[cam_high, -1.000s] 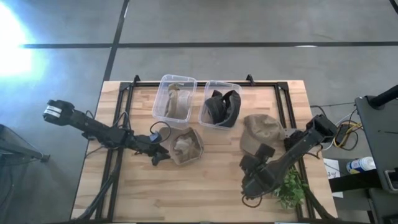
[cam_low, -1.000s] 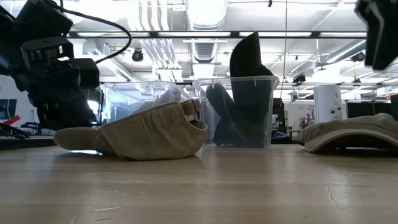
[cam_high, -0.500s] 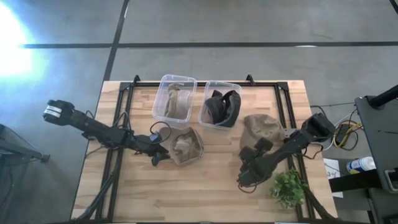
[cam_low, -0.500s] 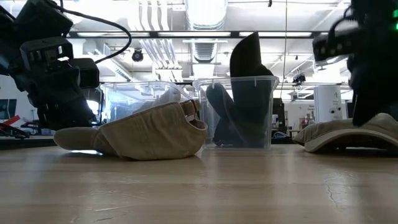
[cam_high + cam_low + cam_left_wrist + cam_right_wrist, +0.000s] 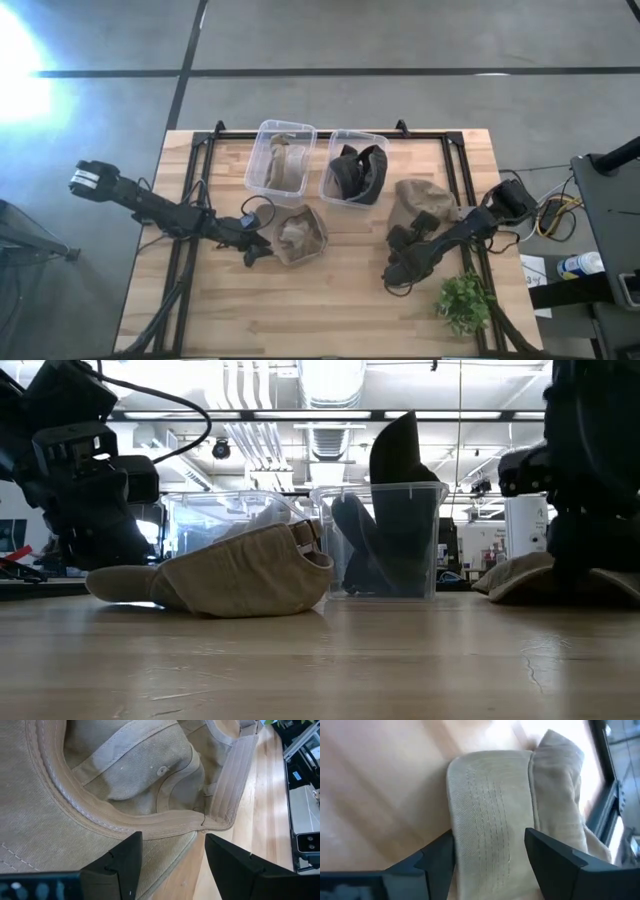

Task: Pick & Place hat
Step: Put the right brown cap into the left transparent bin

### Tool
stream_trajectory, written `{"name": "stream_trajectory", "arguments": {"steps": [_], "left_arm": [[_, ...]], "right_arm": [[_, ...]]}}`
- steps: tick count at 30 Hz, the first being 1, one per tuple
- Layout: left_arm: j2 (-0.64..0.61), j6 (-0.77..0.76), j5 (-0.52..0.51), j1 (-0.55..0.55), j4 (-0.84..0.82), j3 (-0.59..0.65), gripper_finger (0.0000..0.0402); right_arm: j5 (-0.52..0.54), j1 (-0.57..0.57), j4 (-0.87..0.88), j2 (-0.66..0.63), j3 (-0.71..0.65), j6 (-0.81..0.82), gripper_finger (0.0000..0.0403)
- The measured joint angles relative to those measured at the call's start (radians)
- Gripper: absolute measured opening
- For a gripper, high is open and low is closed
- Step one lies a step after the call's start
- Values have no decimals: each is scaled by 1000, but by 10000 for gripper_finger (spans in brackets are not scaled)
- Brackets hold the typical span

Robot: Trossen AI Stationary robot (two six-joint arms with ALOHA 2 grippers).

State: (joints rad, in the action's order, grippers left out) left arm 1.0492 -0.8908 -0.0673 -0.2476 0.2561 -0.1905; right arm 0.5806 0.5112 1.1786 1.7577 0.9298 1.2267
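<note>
Two tan hats lie on the wooden table. One hat sits near the middle with its inside facing up, resting on its crown. My left gripper is at its left side, open, a finger on either side of the brim's edge. The other hat lies toward the right, crown up. My right gripper is just near of it, open, low over the table, its fingers astride the brim.
Two clear bins stand at the far side: the left bin holds a tan hat and the right bin a dark hat that sticks out above the rim. A small green plant sits near the table's right near corner.
My right gripper has moved from beside the plant toward the far edge and down, closing in on the right hat's brim. The left arm and both hats have stayed put.
</note>
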Motion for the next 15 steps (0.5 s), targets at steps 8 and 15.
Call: {"name": "stream_trajectory", "arguments": {"steps": [8, 15], "left_arm": [[0, -28, 1, 0, -4, 0, 209], [0, -29, 6, 0, -4, 0, 209]], "right_arm": [[-37, -50, 3, 0, -26, 110, 179], [-29, -79, 15, -4, -4, 146, 64]]}}
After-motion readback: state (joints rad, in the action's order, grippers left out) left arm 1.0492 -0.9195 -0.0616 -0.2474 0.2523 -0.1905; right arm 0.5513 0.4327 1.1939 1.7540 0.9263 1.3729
